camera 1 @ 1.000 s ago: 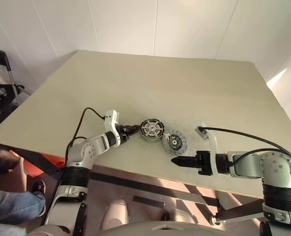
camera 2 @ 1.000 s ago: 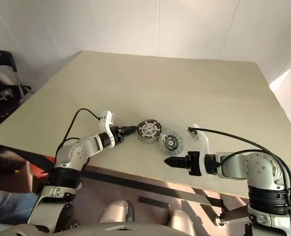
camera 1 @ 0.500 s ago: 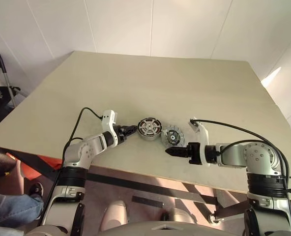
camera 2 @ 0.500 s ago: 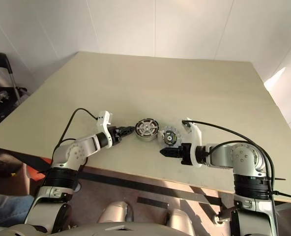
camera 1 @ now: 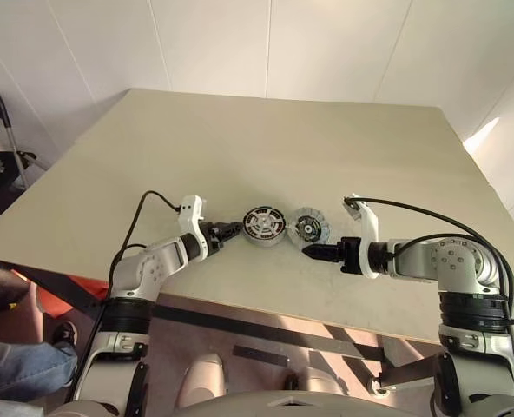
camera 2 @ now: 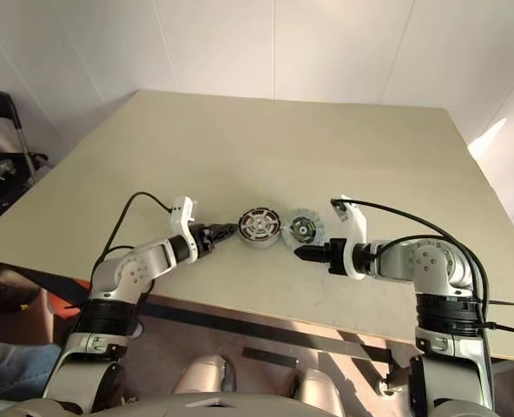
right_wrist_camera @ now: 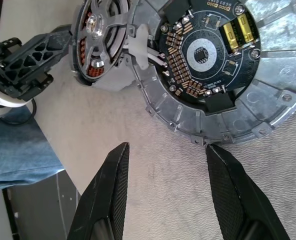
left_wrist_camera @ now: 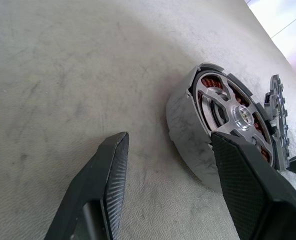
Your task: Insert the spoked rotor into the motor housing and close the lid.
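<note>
A wide pale beige bench [camera 1: 283, 148] stands against white wall panels, and the parts sit close together near its near edge, roughly midway between the two arms.

The motor housing [camera 1: 266, 226], a thick round silver-rimmed puck, lies flat on the bench. In the left wrist view, the spoked rotor [left_wrist_camera: 240, 115], a flat wheel of pale silver spokes around a round hub, lies across the housing's open face, with copper-coloured windings showing between the spokes. I cannot tell whether it is fully seated.

Just to the right of the housing and touching its side lies the lid [camera 1: 310, 227], a thin grey metal disc with a notched rim. It is flat on the bench, and the face turned up carries a round black circuit board with two small yellow parts.

The left tool [camera 1: 231, 230] hangs low over the bench just to the left of the housing and points at it. Its two black fingers [left_wrist_camera: 113, 170] are spread wide, holding nothing, and there is a gap between them and the puck.

The right tool [camera 1: 309, 252] is on the near side of the lid, pointing left and slightly away. Its fingers [right_wrist_camera: 113, 185] are also spread wide and empty, with the tips just short of the lid's rim.

Off the bench at the near left, a person's leg in blue jeans [camera 1: 14, 365] is in sight.
</note>
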Tool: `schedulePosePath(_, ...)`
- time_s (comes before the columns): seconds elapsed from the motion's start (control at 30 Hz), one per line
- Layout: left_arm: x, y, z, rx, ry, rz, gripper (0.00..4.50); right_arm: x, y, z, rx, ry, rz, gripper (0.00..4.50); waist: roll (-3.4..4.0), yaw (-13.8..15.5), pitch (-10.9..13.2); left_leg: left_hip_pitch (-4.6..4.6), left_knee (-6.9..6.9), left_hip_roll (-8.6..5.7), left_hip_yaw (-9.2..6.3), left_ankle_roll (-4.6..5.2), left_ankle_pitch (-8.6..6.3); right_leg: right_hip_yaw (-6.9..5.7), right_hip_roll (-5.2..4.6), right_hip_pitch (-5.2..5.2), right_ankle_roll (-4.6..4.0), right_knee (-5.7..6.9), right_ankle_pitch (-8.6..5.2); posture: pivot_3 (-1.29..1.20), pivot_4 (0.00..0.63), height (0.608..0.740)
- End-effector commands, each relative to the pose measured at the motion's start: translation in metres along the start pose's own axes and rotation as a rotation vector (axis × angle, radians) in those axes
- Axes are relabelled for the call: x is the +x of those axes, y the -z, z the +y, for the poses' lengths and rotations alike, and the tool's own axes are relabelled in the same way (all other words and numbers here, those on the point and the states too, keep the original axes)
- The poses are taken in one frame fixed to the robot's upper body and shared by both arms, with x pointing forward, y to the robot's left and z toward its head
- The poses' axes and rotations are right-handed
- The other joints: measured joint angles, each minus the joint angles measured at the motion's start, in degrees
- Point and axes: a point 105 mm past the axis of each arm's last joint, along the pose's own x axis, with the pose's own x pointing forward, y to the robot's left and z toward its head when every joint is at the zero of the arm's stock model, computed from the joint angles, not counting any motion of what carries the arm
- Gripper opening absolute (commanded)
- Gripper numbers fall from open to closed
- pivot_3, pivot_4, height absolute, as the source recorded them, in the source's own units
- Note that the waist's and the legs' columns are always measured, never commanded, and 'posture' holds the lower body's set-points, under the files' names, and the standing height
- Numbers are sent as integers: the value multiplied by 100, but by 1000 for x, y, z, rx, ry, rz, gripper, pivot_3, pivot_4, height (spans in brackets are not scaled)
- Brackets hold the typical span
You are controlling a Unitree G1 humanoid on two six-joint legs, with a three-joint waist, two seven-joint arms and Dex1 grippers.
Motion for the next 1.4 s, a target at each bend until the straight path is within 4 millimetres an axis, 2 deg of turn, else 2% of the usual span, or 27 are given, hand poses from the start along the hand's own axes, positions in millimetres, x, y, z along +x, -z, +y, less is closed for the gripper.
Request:
schedulePosePath(0.03,-7,-7,1,3,4,-23,2765,-9,-3,6,2,-10,-44,2678,0,3,0,-4,0,0,0,0,0,0,0,-5,0,0,0,0,0,740)
schedulePosePath(0.17,-5,-10,-5,23,31,-27,2765,-15,-1,-8,60,63,-89,2678,0,10,0,-24,0,-2,0,4,-2,0,0,-17,-3,0,1,0,0,740)
schedulePosePath(0.33,-7,-20,-30,81,141,-68,2765,-17,5,-21,116,140,-113,2678,-1,22,1,-24,1,-4,0,4,-3,0,-1,-15,-3,-1,0,0,0,740)
schedulePosePath(0.53,-18,-42,-59,80,288,-155,2765,-18,8,-30,167,191,-129,2678,-3,37,1,-3,5,-7,-1,-1,0,1,-5,9,0,-4,-1,0,0,740)
schedulePosePath(0.8,-17,-35,-51,82,245,-122,2765,-13,6,-50,342,262,-194,2678,-9,-4,-2,18,-12,-7,-1,-6,3,1,-4,39,22,-64,9,0,0,740)
schedulePosePath(0.9,-18,-33,-49,81,232,-115,2765,-8,5,-46,373,242,-216,3205,-20,-16,-7,27,-19,-8,1,-9,4,2,-5,48,29,-86,13,0,0,740)
schedulePosePath(1.07,-17,-31,-44,81,210,-103,2765,-4,-8,-30,360,169,-267,4463,-21,-32,-4,100,-47,-10,-5,-7,1,-12,-5,88,40,-167,7,0,0,740)
schedulePosePath(1.23,-15,-30,-42,81,201,-97,2765,-4,-11,-24,344,160,-274,4463,-27,-53,1,99,-56,-27,-9,-7,0,-8,-17,80,66,-197,-8,0,0,740)
schedulePosePath(1.4,-13,-28,-42,77,197,-90,2765,-16,-22,-27,236,255,-296,4463,-27,-28,1,78,-76,-55,-7,-6,-1,8,-37,68,75,-189,-3,0,0,740)
